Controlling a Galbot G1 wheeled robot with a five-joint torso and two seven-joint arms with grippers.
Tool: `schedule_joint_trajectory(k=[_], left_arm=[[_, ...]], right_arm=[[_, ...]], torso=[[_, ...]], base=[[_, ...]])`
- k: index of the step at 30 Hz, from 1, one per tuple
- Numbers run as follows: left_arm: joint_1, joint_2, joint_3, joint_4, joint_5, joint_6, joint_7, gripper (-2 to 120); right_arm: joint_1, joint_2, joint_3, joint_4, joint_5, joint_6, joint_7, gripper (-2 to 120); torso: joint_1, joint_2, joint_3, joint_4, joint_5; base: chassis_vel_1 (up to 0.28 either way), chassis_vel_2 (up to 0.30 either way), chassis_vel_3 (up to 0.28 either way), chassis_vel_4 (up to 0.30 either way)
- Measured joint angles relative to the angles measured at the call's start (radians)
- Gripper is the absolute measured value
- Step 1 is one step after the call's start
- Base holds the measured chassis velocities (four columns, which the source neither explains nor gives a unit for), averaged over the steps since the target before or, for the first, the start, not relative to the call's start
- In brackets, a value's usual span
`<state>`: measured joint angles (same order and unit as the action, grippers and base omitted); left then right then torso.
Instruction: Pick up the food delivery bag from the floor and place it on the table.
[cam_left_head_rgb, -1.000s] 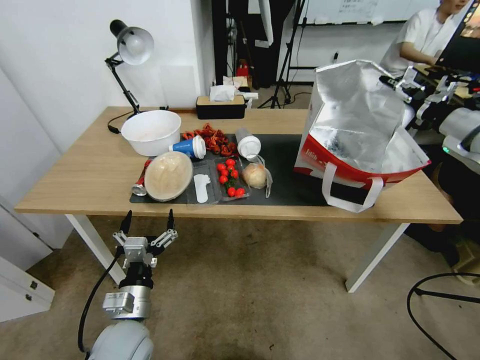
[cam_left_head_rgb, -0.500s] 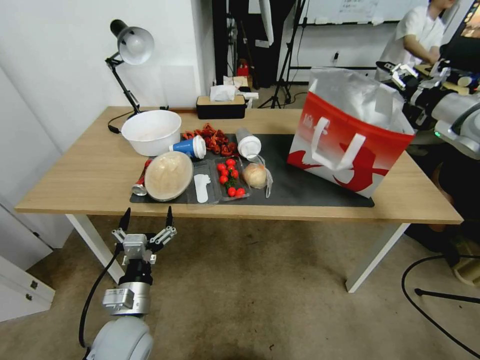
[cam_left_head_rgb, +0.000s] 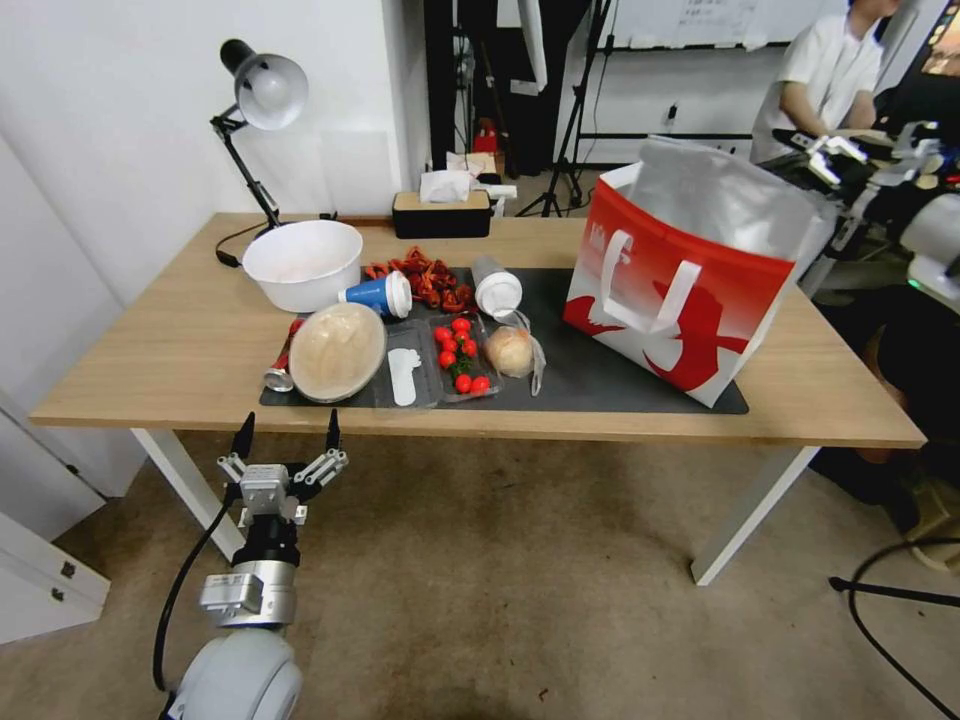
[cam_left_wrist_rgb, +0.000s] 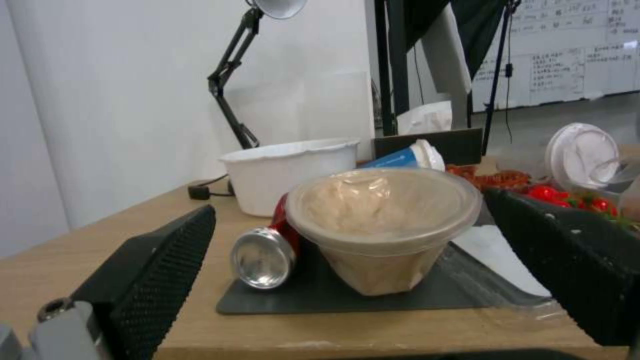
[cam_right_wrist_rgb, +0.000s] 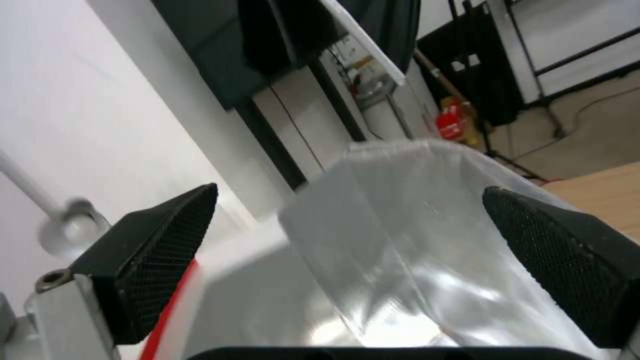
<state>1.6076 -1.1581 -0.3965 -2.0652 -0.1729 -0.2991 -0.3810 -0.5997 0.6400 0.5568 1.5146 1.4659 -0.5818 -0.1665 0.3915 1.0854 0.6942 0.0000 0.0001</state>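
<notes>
The food delivery bag, lettering unreadable, stands on the table; right gripper and left gripper both spread, empty.

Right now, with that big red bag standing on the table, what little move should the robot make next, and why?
Probably draw the right gripper back, up and away. The food delivery bag already stands on the table, on the dark mat, and the right wrist view shows the fingers spread wide with nothing between them. The left gripper hangs open below the table's front edge.
</notes>
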Motion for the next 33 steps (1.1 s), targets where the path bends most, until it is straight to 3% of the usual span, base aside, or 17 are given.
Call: schedule_joint_trajectory(k=[7,9,14,17,19,20,22,31,33], left_arm=[[-0.003,0.004,0.011,-0.014,-0.001,0.013,-0.006,100],[-0.003,0.005,0.017,-0.026,-0.001,0.033,-0.011,100],[-0.001,0.005,0.021,-0.041,-0.001,0.056,-0.021,100],[0.007,0.005,0.021,-0.068,-0.001,0.087,-0.034,100],[0.008,0.005,0.020,-0.070,-0.001,0.089,-0.034,100],[0.013,0.003,0.017,-0.079,-0.001,0.097,-0.037,100],[0.041,-0.008,-0.006,-0.117,-0.001,0.119,-0.055,100],[0.091,-0.030,-0.069,-0.177,0.000,0.138,-0.061,100],[0.098,-0.037,-0.089,-0.202,-0.001,0.155,-0.061,100]], right_arm=[[-0.195,-0.057,0.152,0.111,-0.066,0.017,-0.060,100],[-0.310,-0.077,0.235,0.172,-0.128,0.058,-0.088,100],[-0.423,-0.092,0.314,0.248,-0.241,0.127,-0.123,100],[-0.542,-0.091,0.407,0.356,-0.310,0.166,-0.127,100],[-0.547,-0.090,0.411,0.362,-0.314,0.168,-0.127,100],[-0.573,-0.081,0.426,0.397,-0.336,0.174,-0.124,100],[-0.613,-0.040,0.430,0.478,-0.382,0.189,-0.101,100],[-0.657,0.057,0.398,0.604,-0.505,0.208,-0.051,100],[-0.732,0.122,0.414,0.691,-0.558,0.214,-0.023,100]], torso=[[0.000,0.000,0.000,0.0001,0.0000],[0.000,0.000,0.000,-0.0004,-0.0001],[0.000,0.000,0.000,-0.0001,0.0002],[0.000,0.000,0.000,0.0000,-0.0003],[0.000,0.000,0.000,0.0000,-0.0004],[0.000,0.000,0.000,-0.0006,-0.0004],[0.000,0.000,0.000,0.0004,0.0000],[0.000,0.000,0.000,0.0004,-0.0001],[0.000,0.000,0.000,0.0004,-0.0002]], base=[[0.000,0.000,0.000,0.000],[0.000,0.000,0.000,0.000],[0.000,0.000,0.000,0.000],[0.000,0.000,0.000,0.000],[0.000,0.000,0.000,0.000],[0.000,0.000,0.000,0.000],[0.000,0.000,0.000,0.000],[0.000,0.000,0.000,0.000],[0.000,0.000,0.000,0.000]])
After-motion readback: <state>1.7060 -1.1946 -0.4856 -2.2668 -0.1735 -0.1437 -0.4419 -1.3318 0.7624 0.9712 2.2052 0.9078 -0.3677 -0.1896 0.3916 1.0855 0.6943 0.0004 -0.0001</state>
